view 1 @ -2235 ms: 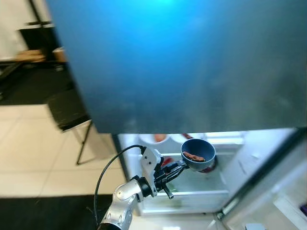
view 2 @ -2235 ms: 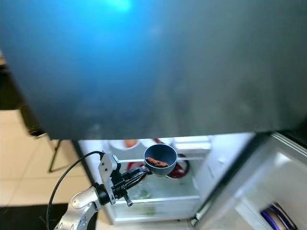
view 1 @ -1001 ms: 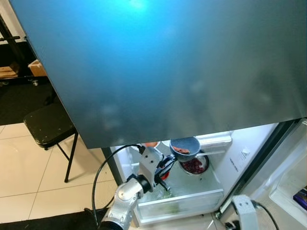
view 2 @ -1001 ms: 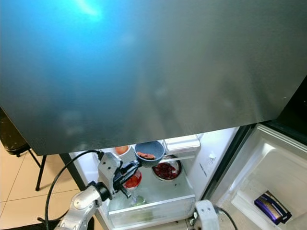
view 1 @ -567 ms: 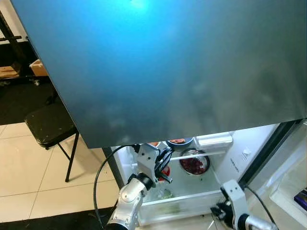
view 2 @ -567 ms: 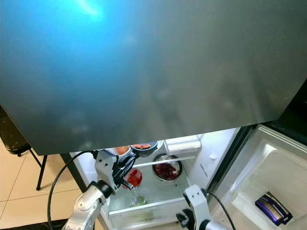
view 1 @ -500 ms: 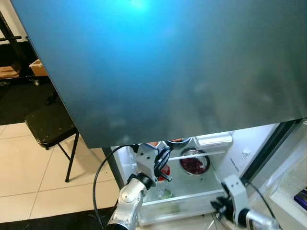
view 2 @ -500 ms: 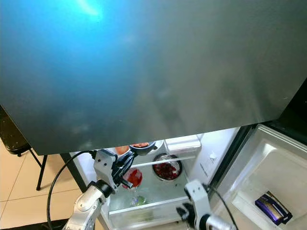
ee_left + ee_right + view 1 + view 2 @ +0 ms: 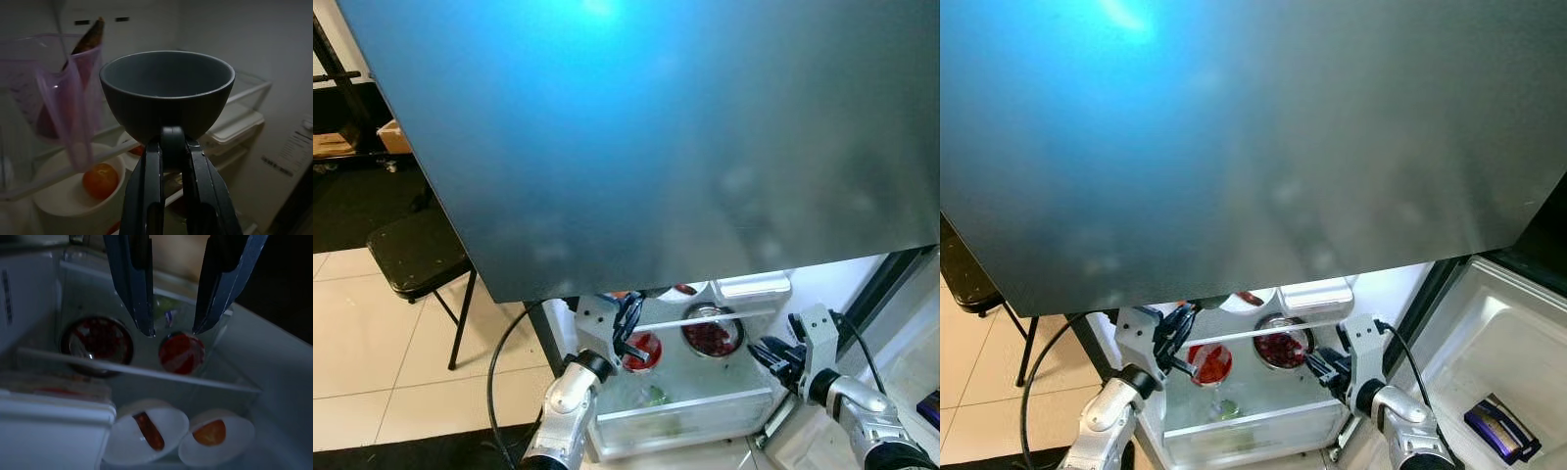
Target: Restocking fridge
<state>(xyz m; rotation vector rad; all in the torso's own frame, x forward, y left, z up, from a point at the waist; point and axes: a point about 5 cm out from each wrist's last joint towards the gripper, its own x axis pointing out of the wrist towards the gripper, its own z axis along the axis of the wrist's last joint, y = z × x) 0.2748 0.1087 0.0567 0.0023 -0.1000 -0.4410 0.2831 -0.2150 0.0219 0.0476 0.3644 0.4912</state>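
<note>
The left pincer (image 9: 168, 147) pinches the dark bowl (image 9: 167, 93) inside the fridge, frame centre, beside a purple jug (image 9: 63, 88). Swinging sideways could topple that jug. Lower right, the right pincer (image 9: 173, 328) hangs spread.

Fridge shelf (image 9: 146, 374), two white bowls (image 9: 146, 433) on it, side by side

There were two white bowls (image 9: 145, 438) on the upper fridge shelf, one dark bowl (image 9: 167, 93), one purple jug (image 9: 68, 103), one steel bowl (image 9: 97, 341), one red glass (image 9: 181, 353) and one black chair (image 9: 413, 258).
</note>
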